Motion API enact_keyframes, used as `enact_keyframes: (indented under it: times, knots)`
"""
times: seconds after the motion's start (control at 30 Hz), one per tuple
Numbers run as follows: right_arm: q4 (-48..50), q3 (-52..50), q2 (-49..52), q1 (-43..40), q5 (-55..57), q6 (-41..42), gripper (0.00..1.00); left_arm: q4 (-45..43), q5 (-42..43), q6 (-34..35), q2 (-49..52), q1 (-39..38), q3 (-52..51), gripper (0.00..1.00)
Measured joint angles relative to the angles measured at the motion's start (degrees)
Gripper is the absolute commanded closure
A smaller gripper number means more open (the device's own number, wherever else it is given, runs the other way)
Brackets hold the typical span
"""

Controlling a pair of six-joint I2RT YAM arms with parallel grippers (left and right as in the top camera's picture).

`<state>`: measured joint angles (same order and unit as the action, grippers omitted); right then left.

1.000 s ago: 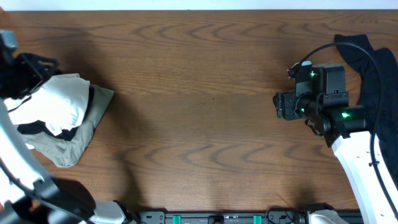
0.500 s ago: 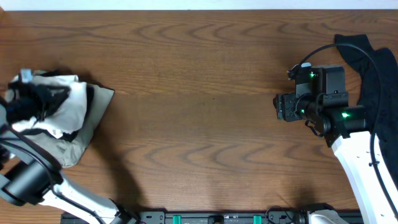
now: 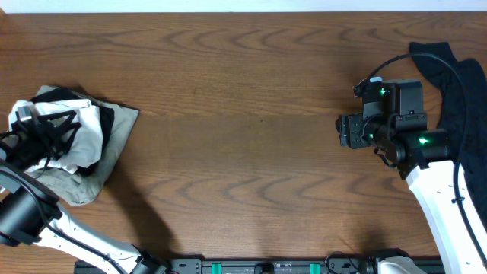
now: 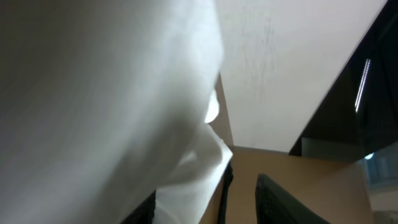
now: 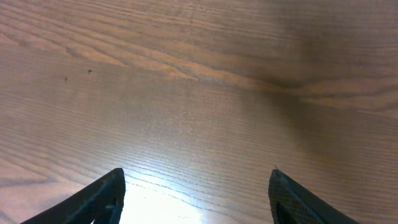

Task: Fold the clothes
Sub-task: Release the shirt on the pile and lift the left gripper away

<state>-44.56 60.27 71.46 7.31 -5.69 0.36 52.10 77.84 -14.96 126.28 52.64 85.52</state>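
The clothes lie in a heap at the table's left edge: a white T-shirt [image 3: 85, 125] bunched on top of a khaki garment [image 3: 91, 173], with black cloth showing between them. My left gripper [image 3: 47, 137] sits on this heap. In the left wrist view the white T-shirt [image 4: 106, 106] fills the left side and drapes between the jaws of the left gripper [image 4: 211, 211], resting on one finger [image 4: 144, 211], while the other finger [image 4: 283, 202] stands free of it. A black garment [image 3: 445, 76] lies at the far right. My right gripper [image 3: 341, 131] [image 5: 196, 199] hovers open over bare wood.
The wooden table [image 3: 243, 114] stretches between the two arms. My right arm's white link [image 3: 441, 205] and its cable cross over the black garment. The black cloth [image 3: 479, 114] shows at the right edge.
My left gripper has swung in over the heap and come down with the white T-shirt, and its jaws have spread apart. The right arm has not moved.
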Motion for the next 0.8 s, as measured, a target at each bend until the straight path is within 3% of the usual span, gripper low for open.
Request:
enact_keyframes:
  times: [0.23, 0.3, 0.37, 0.47, 0.67, 0.8]
  knots:
    - [-0.2, 0.0, 0.0, 0.0, 0.0, 0.0, 0.27, 0.6, -0.2, -3.0, -0.4, -0.7, 0.0, 0.38]
    - [-0.2, 0.0, 0.0, 0.0, 0.0, 0.0, 0.21, 0.9, -0.5, -4.0, -1.0, -0.9, -0.1, 0.3]
    - [-0.2, 0.0, 0.0, 0.0, 0.0, -0.1, 0.08, 0.9, -1.6, -4.7, -2.6, -1.2, -0.5, 0.23]
    - [0.1, 0.0, 0.0, 0.0, 0.1, -0.4, 0.01, 0.6, -5.1, -5.6, -6.7, -2.2, -1.0, 0.02]
    - [1.8, 0.0, 0.0, 0.0, 0.2, -0.7, 0.01, 0.3, -15.3, -4.2, -22.7, -7.9, -1.4, 0.02]
    - [5.0, -0.1, 0.0, 0.0, 0.2, -0.6, 0.01, -0.2, -24.4, -3.3, -35.1, -18.0, -1.3, 0.02]
